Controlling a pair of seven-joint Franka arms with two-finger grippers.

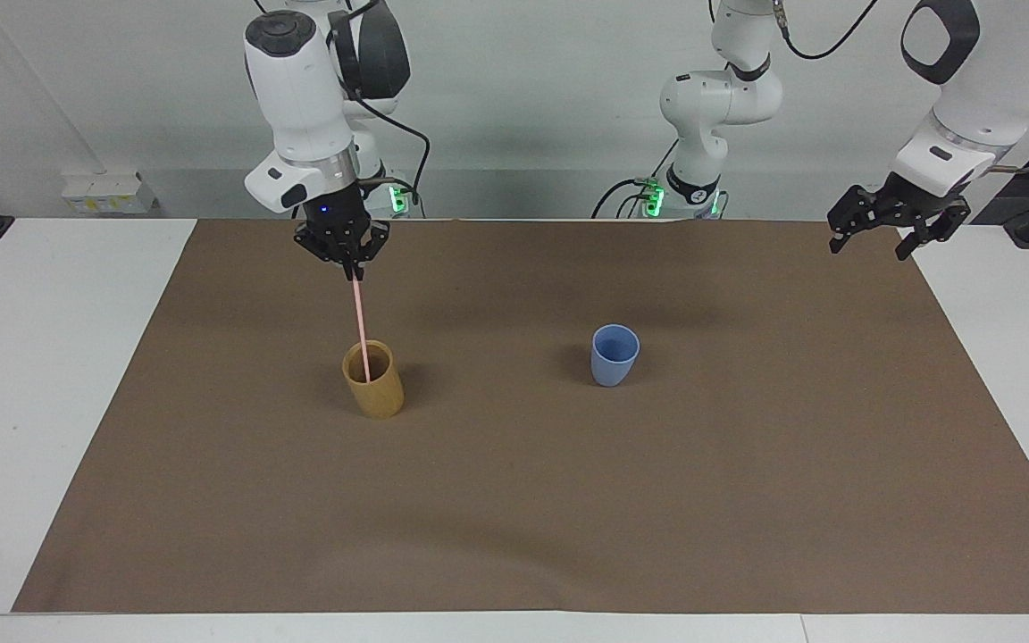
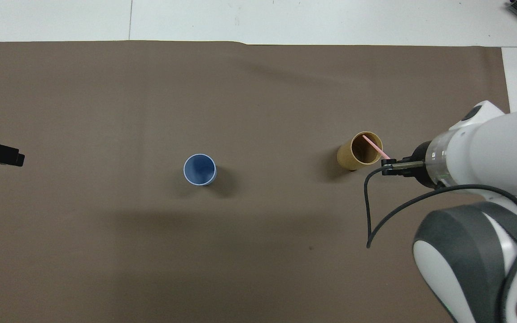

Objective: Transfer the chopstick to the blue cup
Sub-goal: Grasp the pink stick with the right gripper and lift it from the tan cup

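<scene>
Hanging from right gripper (image 1: 355,272): chopstick (image 1: 361,323)

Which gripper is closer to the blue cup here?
Right. The right gripper, shut on the chopstick, is over the tan cup beside the blue cup; the left gripper waits open at the table's end.

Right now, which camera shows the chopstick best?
The facing view: the chopstick shows nearly full length, from the right gripper into the tan cup. The overhead view shows only a short foreshortened piece at the cup's rim.
</scene>
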